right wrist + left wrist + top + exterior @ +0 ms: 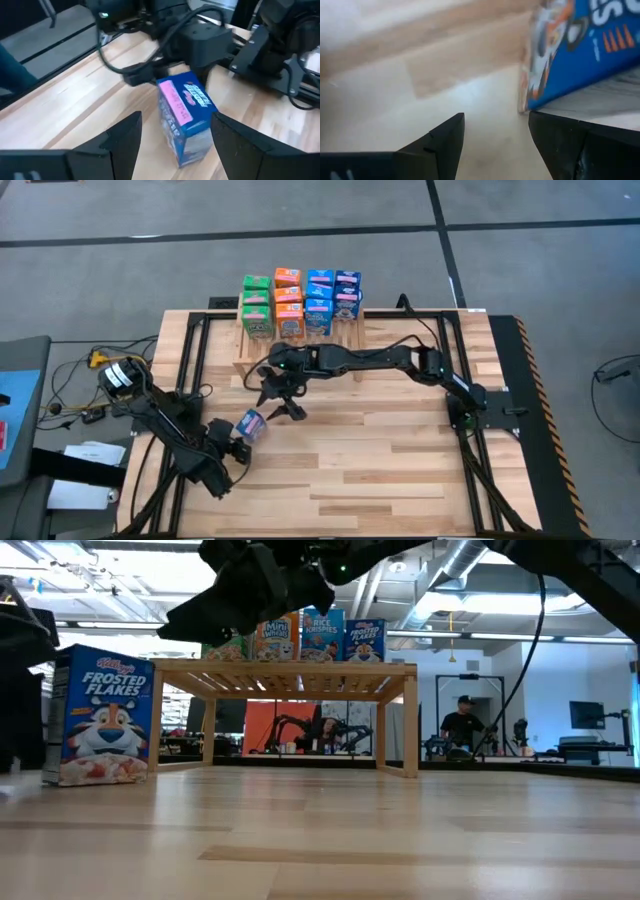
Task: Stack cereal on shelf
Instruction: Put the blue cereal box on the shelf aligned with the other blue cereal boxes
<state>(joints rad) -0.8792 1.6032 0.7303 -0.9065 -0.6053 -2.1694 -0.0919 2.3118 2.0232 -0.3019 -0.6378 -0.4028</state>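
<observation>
High view: blue box (pixel 251 424) stood upright on the table (pixel 400 470), in front of the shelf (pixel 245 352), apart from it. Left gripper (pixel 236 451) sat just beside the box, fingers parted, nothing between them; contact unclear. Right gripper (pixel 284 398) hovered above, between box and shelf, fingers spread, empty. Other boxes (pixel 302 304) stood in rows on the shelf top: green, orange, blue.

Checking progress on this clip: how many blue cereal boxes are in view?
6 at least. Five blue boxes sit on the shelf, at its right end; one Frosted Flakes box stands on the table in front of the shelf. Others may be hidden.
</observation>
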